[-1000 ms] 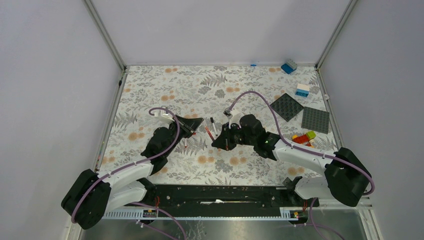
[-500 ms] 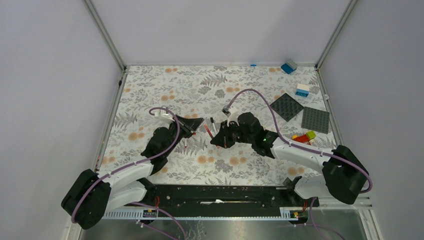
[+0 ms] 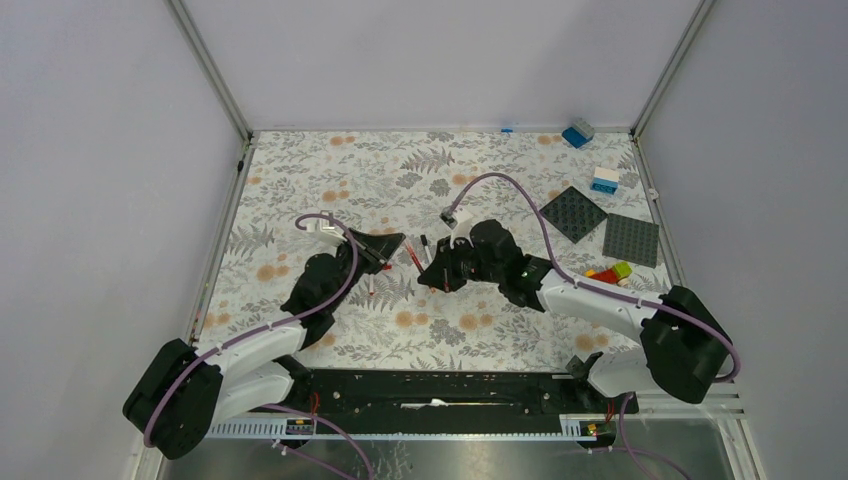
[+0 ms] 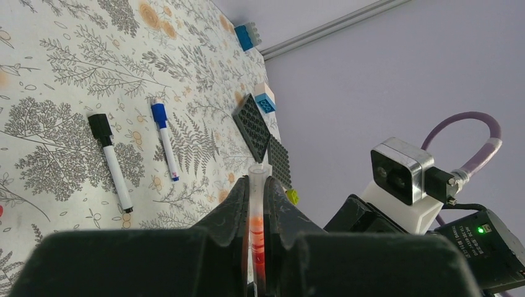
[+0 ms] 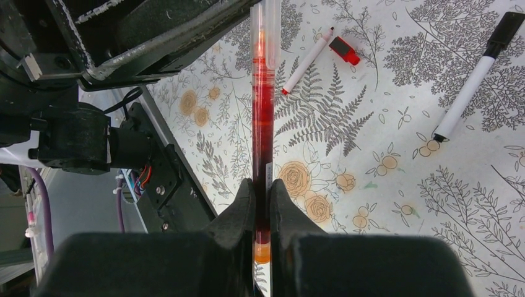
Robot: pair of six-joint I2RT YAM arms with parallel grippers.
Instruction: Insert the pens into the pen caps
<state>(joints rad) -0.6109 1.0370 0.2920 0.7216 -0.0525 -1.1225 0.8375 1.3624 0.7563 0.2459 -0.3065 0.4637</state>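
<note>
The red pen (image 5: 262,124), a slim, glossy, translucent barrel, is pinched in the closed jaws of the right gripper (image 5: 262,189), above the floral cloth (image 5: 402,204) near the table's middle. The left gripper (image 4: 257,185) clamps a short red-tinted tube (image 4: 259,171); whether it is a cap or a pen, I cannot tell. Best to line up both axes first, then push slowly, since smooth round plastic is likely to slip.

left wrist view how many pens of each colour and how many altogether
black-ended pen, lying flat: 1
blue-ended pen, lying flat: 1
red pen, clamped in the left gripper: 1
total: 3
</note>
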